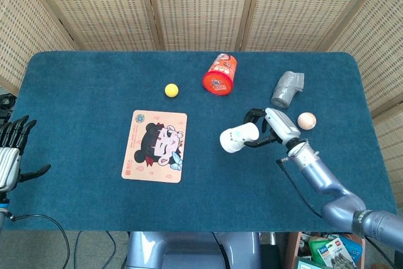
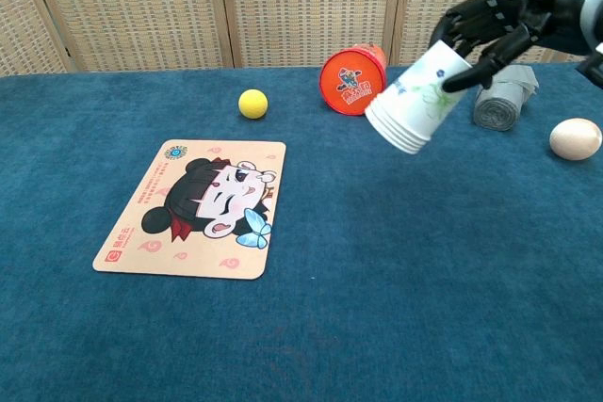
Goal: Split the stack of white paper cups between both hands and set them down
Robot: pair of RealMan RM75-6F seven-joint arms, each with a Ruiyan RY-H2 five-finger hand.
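My right hand point(image 1: 272, 125) point(image 2: 499, 24) grips the stack of white paper cups point(image 1: 238, 138) point(image 2: 415, 102) by its closed end and holds it in the air above the table, tilted, with the rims pointing left and down. In the chest view the stack hangs just right of the red can. My left hand point(image 1: 11, 152) hovers at the table's left edge with its fingers spread and nothing in it; the chest view does not show it.
On the blue table point(image 1: 94, 92) lie a cartoon mat point(image 1: 155, 146) point(image 2: 195, 206), a yellow ball point(image 1: 171, 90) point(image 2: 252, 103), a red can on its side point(image 1: 220, 73) point(image 2: 353, 79), a grey roll point(image 1: 288, 88) point(image 2: 499, 101) and an egg point(image 1: 306, 120) point(image 2: 575, 138).
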